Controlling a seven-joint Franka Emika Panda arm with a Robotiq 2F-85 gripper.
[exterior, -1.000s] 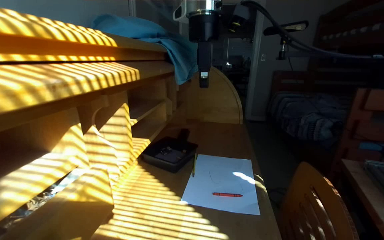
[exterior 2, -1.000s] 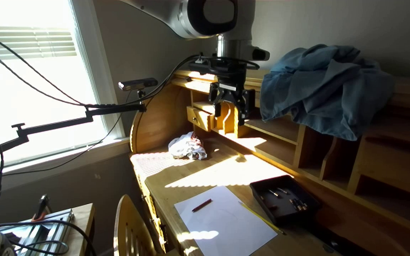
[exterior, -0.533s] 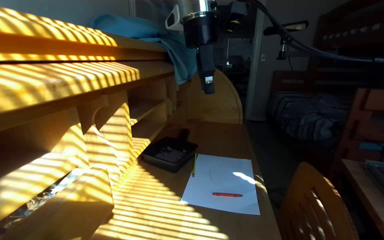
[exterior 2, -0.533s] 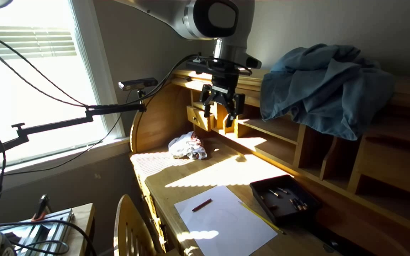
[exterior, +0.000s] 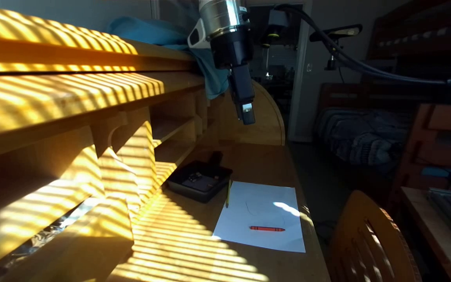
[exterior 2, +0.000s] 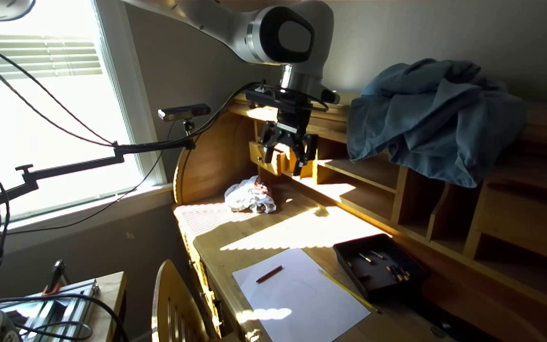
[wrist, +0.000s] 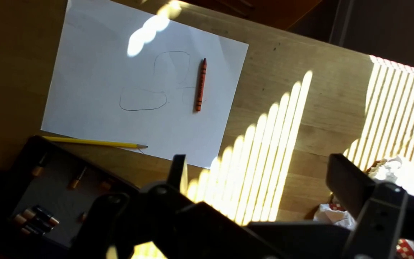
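Grained wood, barred with sunlight, forms the bench (wrist: 322,118). Above it hangs the hand (exterior 2: 283,166), its fingers apart. Below, a yellow pencil (wrist: 92,142) lies lengthwise along smooth white paper (wrist: 95,72), beside a black tray (exterior: 186,193) — sharpened tip overlapping the paper. Farther across rests a reddish, cylindrical crayon (wrist: 201,86), set crosswise on the paper, tapered tip toward the chair (exterior: 356,205). Beyond — patterned bedding (exterior: 362,141).

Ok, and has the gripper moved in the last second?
Yes. In an exterior view, the gripper has come down and shifted across the picture, away from the blue cloth and toward the small pulled-out drawer.
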